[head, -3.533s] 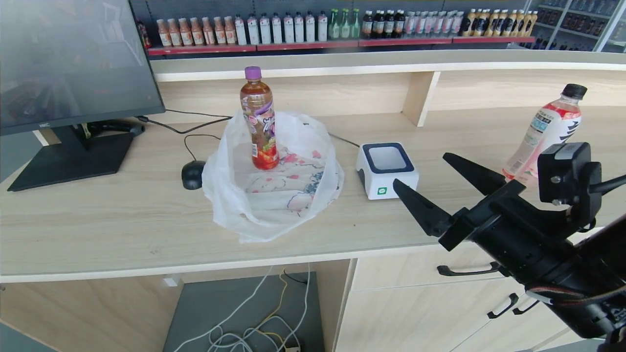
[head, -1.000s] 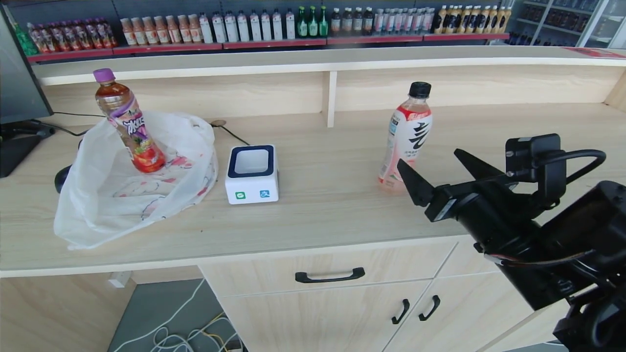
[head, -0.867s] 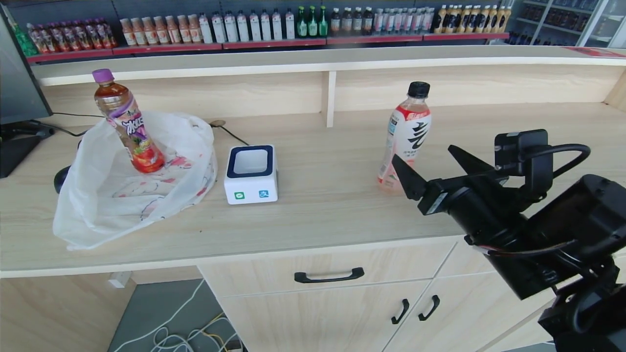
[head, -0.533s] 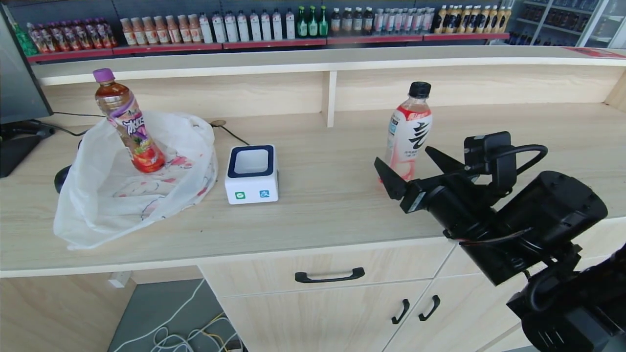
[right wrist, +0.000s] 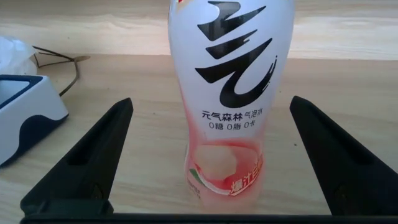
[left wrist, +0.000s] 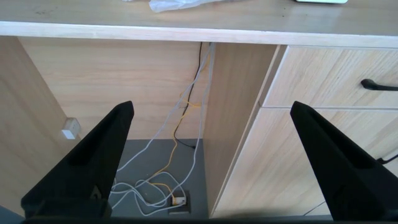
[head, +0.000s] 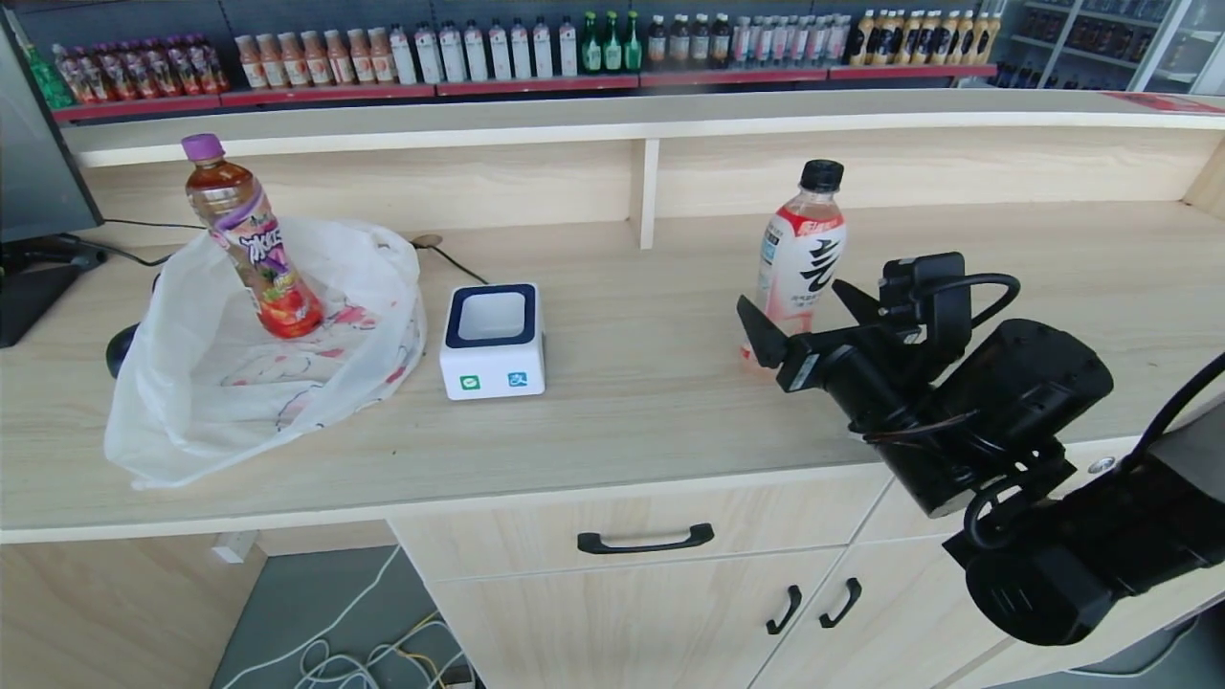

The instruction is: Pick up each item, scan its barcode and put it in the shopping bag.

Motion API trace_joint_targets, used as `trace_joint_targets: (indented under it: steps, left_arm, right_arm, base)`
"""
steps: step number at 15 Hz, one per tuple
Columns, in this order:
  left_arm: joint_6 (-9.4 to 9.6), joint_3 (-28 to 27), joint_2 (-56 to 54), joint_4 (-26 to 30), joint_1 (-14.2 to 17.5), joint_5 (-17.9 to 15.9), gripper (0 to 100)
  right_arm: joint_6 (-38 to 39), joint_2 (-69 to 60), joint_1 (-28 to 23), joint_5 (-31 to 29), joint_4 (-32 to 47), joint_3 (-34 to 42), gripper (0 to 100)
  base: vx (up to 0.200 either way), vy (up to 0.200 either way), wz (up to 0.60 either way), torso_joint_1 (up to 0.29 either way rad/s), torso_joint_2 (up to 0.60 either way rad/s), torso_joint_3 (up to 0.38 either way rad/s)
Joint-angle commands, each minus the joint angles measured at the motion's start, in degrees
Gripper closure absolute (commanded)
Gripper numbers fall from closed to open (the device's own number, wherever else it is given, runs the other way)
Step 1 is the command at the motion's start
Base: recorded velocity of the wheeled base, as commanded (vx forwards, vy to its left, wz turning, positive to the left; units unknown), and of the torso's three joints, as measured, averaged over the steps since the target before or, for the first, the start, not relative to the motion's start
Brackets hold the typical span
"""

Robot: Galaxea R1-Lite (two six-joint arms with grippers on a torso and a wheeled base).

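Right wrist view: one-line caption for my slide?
Open right gripper lined up on the upright pink bottle standing on the counter.

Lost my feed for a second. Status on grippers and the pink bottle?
Right gripper open, fingers flanking the pink bottle, not gripping. Left gripper open, low by the cabinet. Nothing between bottle and scanner.

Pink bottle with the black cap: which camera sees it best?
The right wrist view: the pink plastic bottle stands close, label facing, framed by the right gripper's open fingers. The head view shows it farther off, with its black cap.
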Motion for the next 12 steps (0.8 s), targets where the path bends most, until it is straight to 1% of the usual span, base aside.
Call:
trace_joint_targets:
  steps: [1, 7, 12]
  left_arm:
    - [0.0, 0.0, 0.06, -0.07, 0.0, 0.0, 0]
    - [0.0, 0.0, 0.06, -0.07, 0.0, 0.0, 0]
    - [0.0, 0.0, -0.02, 0.01, 0.0, 0.0, 0]
  right_arm:
    - [-0.02, 2.53, -0.89, 0.05, 0.23, -3.34, 0]
    - [-0.02, 3.23, -1.5, 0.14, 11.48, -13.18, 0]
    - [-0.02, 3.41, -2.12, 0.84, 15.44, -16.17, 0]
  base:
    - [0.0, 0.0, 0.0, 0.0, 0.0, 0.0]
    - [0.0, 0.0, 0.0, 0.0, 0.0, 0.0]
    - [0.0, 0.0, 0.0, 0.0, 0.0, 0.0]
